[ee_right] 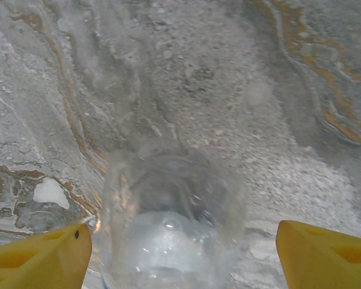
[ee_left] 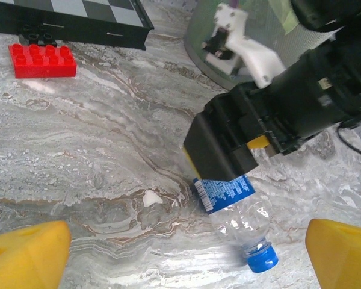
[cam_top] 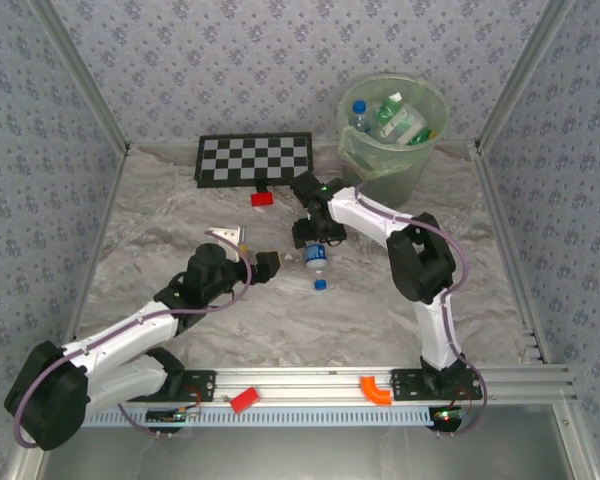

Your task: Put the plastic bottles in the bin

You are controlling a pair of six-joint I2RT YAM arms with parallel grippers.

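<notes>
A clear plastic bottle (cam_top: 317, 262) with a blue label and blue cap lies on the marble table, cap toward the near edge. My right gripper (cam_top: 315, 240) hangs over its base end, open; in the right wrist view the bottle's base (ee_right: 174, 229) sits between the yellow fingers (ee_right: 42, 259) with gaps on both sides. The left gripper (cam_top: 248, 250) is open just left of it, and the bottle (ee_left: 237, 214) lies ahead of those yellow fingertips (ee_left: 30, 253). The pale-green bin (cam_top: 365, 160) stands at the back right, with several bottles (cam_top: 390, 118) inside.
A red block (cam_top: 262, 198) lies by the black-and-white chequered board (cam_top: 255, 158) at the back. On the front rail sit a second red piece (cam_top: 243, 400) and an orange piece (cam_top: 376, 388). Patterned walls close in both sides.
</notes>
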